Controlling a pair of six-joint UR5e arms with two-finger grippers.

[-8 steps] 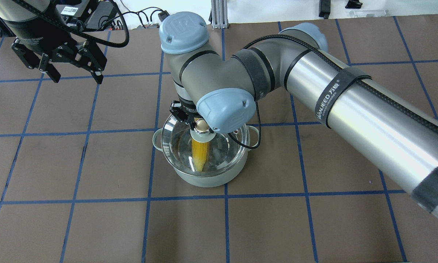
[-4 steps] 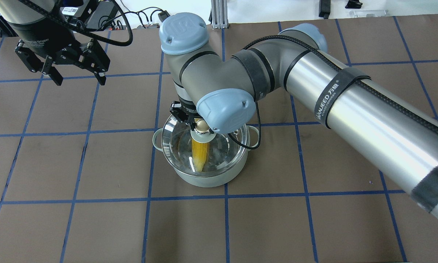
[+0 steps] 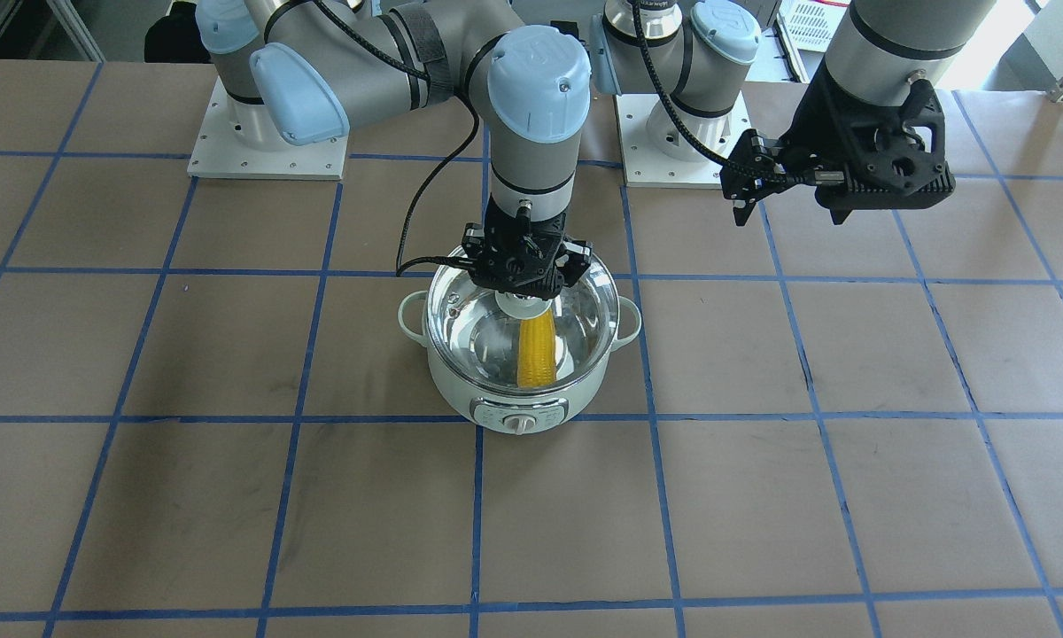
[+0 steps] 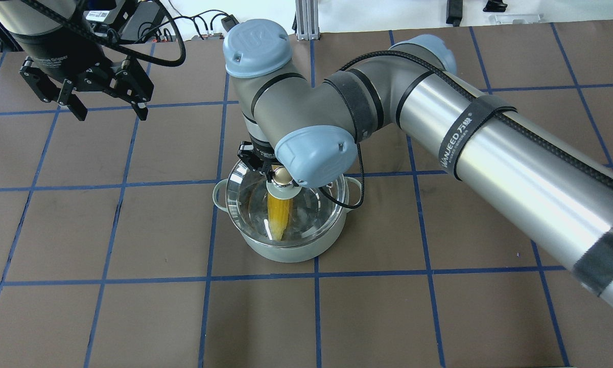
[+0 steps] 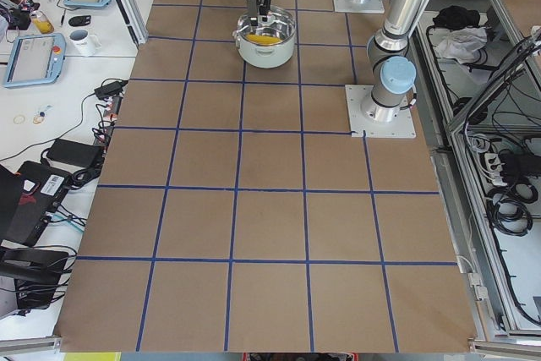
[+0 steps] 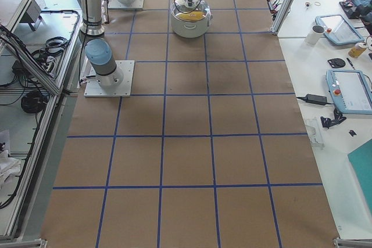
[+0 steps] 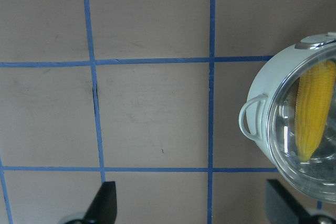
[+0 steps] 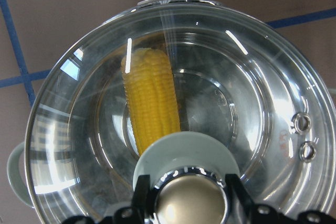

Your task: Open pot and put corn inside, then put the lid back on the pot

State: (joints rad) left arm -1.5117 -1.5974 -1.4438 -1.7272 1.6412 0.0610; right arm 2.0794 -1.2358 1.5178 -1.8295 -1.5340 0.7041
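From overhead, my wrist joint (image 4: pixel 309 156) covers most of my right hand (image 4: pixel 278 175) and the far rim of the lid (image 4: pixel 245 204); the knob (image 4: pixel 282 177) hides one end of the corn (image 4: pixel 279 217). My right wrist view cuts off my fingers (image 8: pixel 140 195) and the pot (image 8: pixel 14 171) at its bottom edge. My left wrist view shows only the fingertips (image 7: pixel 105 203) of my left hand (image 7: pixel 190 192) and half the pot. From either end of the desk (image 5: pixel 270 209), my grip is too small to judge.

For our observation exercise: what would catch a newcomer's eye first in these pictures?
Bright yellow corn lies inside the mint-green pot in the middle of the table, visible through the glass lid. The right gripper has its fingers closed around the lid's knob; the left gripper hangs open to one side.
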